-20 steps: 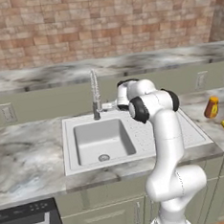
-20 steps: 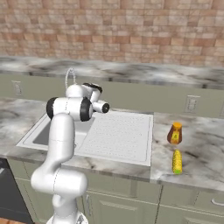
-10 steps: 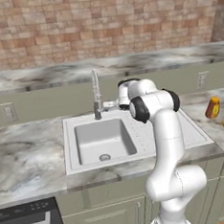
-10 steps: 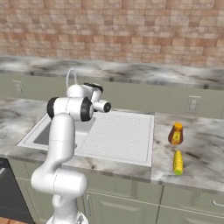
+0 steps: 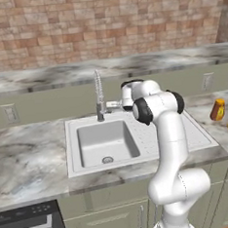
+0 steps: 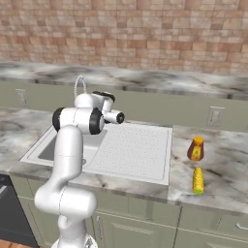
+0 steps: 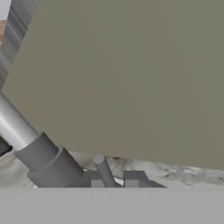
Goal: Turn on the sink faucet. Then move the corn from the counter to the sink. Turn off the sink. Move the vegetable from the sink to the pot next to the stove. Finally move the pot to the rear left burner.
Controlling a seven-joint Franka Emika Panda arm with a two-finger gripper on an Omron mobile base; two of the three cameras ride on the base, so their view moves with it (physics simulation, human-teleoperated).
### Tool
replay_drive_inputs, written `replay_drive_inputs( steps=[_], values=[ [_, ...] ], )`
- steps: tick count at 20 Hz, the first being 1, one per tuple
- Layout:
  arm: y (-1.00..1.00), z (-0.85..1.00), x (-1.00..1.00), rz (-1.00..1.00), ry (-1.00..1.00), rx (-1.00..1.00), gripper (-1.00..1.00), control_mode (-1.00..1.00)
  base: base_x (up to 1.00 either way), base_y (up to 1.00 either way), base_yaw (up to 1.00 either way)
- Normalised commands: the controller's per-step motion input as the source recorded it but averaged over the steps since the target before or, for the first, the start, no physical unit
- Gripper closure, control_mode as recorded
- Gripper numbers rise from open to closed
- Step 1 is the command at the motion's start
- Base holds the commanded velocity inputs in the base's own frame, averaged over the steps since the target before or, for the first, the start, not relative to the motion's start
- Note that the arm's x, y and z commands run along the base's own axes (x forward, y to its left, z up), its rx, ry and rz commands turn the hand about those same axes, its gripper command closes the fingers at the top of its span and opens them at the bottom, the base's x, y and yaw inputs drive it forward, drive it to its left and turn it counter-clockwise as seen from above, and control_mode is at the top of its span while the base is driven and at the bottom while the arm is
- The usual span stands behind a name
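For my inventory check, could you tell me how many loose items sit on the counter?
2: the corn near the front edge right of the sink, and an orange bottle behind it.

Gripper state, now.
Gripper: shut, holding nothing, right beside the faucet base.

My hand [image 7: 114, 180] sits tight at the faucet [image 5: 99, 95] base; the backsplash wall [image 7: 131, 74] blocks just behind it. The sink basin [image 5: 106, 142] before the faucet lies open.
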Motion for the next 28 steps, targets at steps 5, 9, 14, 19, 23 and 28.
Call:
replay_drive_inputs(
  steps=[5, 9, 14, 19, 23, 28],
  values=[
    [-0.81, -0.19, -0.24, -0.06, 0.06, 0.05, 1.0, -1.0, 0.0, 0.0, 0.0],
    [-0.77, -0.12, -0.25, -0.08, 0.1, 0.04, 1.0, -1.0, 0.0, 0.0, 0.0],
    [-0.51, 0.16, -0.15, -0.07, 0.08, 0.02, 1.0, -1.0, 0.0, 0.0, 0.0],
    [-0.31, 0.53, -0.54, -0.08, 0.02, 0.0, -1.0, -1.0, 0.0, 0.0, 0.0],
    [-0.05, 0.63, -0.75, -0.09, 0.02, 0.0, -1.0, -1.0, 0.0, 0.0, 0.0],
    [-0.23, 0.57, -0.82, -0.1, 0.05, 0.0, -1.0, -1.0, 0.0, 0.0, 0.0]
  ],
)
